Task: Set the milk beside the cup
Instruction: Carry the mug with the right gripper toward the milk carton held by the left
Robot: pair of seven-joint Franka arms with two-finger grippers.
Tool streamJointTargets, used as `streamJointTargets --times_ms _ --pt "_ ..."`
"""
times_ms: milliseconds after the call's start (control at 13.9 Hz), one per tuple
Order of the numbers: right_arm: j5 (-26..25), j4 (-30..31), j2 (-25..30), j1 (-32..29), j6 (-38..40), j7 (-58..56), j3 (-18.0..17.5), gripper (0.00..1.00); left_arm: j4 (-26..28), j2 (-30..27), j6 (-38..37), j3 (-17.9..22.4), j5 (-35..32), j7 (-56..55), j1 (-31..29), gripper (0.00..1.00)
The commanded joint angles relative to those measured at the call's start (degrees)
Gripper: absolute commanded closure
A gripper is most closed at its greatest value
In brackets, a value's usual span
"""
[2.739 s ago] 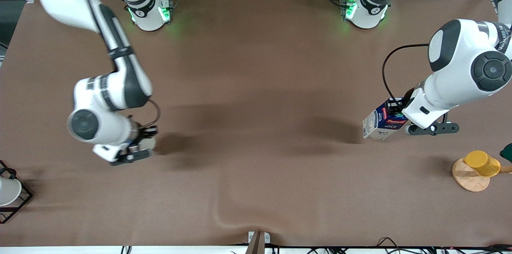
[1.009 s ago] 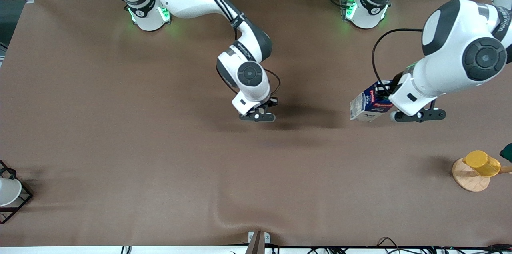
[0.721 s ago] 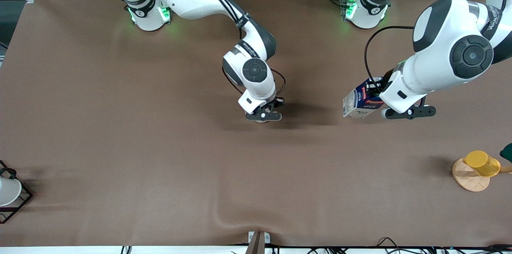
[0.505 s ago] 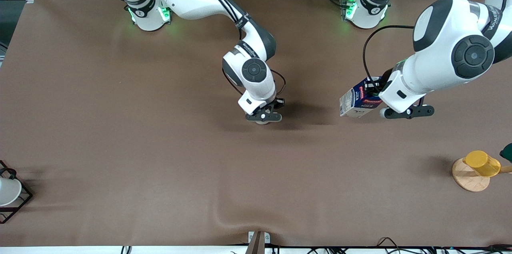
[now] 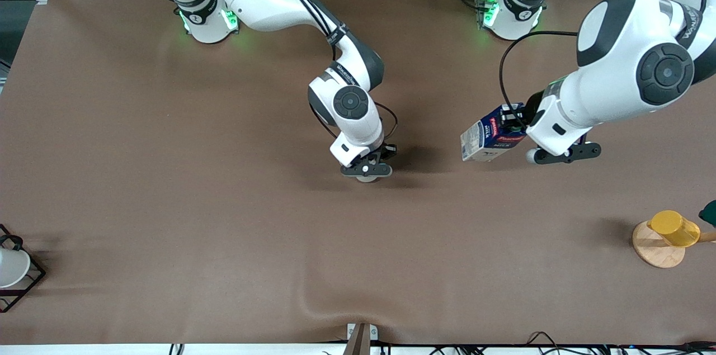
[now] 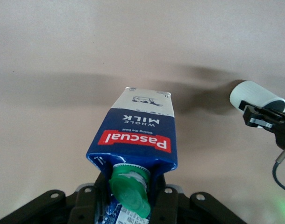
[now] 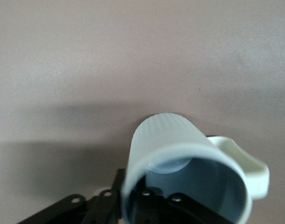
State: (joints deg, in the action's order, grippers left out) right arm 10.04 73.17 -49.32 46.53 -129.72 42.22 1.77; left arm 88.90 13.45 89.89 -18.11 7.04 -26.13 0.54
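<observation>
My left gripper [image 5: 516, 120] is shut on the top of the milk [image 5: 488, 140], a dark blue and white carton, and holds it tilted above the table, toward the left arm's end. In the left wrist view the milk [image 6: 135, 135] shows its red label band and green cap [image 6: 131, 189], with the left gripper [image 6: 128, 207] closed around the gable. My right gripper [image 5: 366, 169] is shut on the cup [image 5: 367, 178], low over the table's middle. In the right wrist view the cup [image 7: 173, 140] is white with a side handle, and my right gripper [image 7: 135, 200] pinches its rim. The cup [image 6: 256, 95] also shows in the left wrist view.
A yellow cup [image 5: 675, 227] lies on a round wooden coaster [image 5: 654, 251] at the left arm's end. A black wire rack [image 5: 25, 282] with a white cup [image 5: 10, 266] stands at the right arm's end. The brown cloth has a wrinkle [image 5: 321, 302] near the front edge.
My right arm has carried the cup from its end of the table to the middle and lowered it. My left arm has moved the milk toward the middle, closer to the cup.
</observation>
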Motion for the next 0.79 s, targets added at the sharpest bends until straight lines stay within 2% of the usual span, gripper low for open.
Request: streamJointTargets --times_ms 0,360,505,721 --pt "-1.77 -2.06 -0.96 0.32 -1.06 -0.65 -0.19 0.0 -1.45 0.96 -0.95 -0.26 1.13 -2.25 0.17 0.66" --pt "-1.87 -2.06 2.46 -0.38 -0.36 -0.83 -0.01 0.0 -1.45 1.31 -0.95 -0.34 1.22 -2.87 0.6 0.66" --pt "-1.78 -1.98 5.1 -1.17 0.95 -1.0 1.12 0.0 -1.54 1.49 -0.86 -0.35 1.05 -5.06 2.71 0.66" --pt "-2.31 -1.98 9.4 -3.1 10.16 -4.66 3.23 0.0 -1.54 1.84 -0.86 -0.35 1.05 -7.78 5.34 0.66"
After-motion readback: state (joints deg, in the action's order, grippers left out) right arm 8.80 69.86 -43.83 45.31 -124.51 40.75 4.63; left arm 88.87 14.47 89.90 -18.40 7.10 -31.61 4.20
